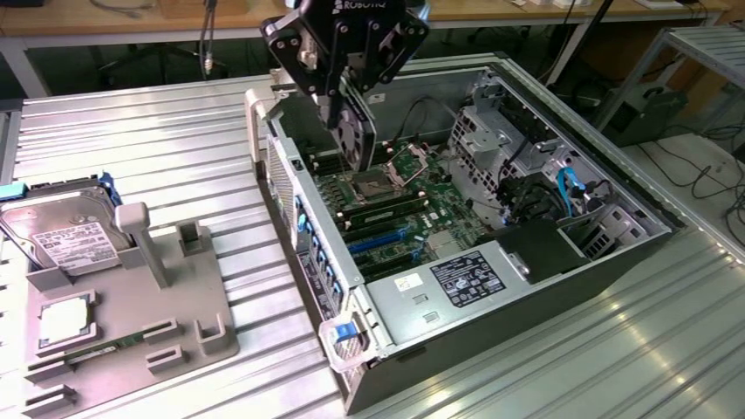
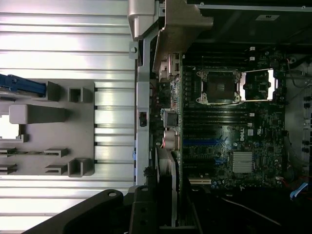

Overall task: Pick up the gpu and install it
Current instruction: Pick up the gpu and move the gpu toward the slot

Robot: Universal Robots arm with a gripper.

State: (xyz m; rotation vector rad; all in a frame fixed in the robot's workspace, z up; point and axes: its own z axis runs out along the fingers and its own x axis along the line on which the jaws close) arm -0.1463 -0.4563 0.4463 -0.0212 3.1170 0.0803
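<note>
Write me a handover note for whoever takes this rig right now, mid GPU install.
The gripper is shut on the gpu, card hanging upright above the open computer case.
The gpu is over the motherboard, near the case's rear wall, in no slot.
Done: gpu picked up, carried over the case.
Left: seating it in a slot.

Below the pincer (image 1: 345, 105) sits an open computer case (image 1: 396, 310); well aside on the bench (image 1: 152, 140), a grey tray (image 1: 198, 314) bears a hard drive (image 1: 64, 236).
</note>
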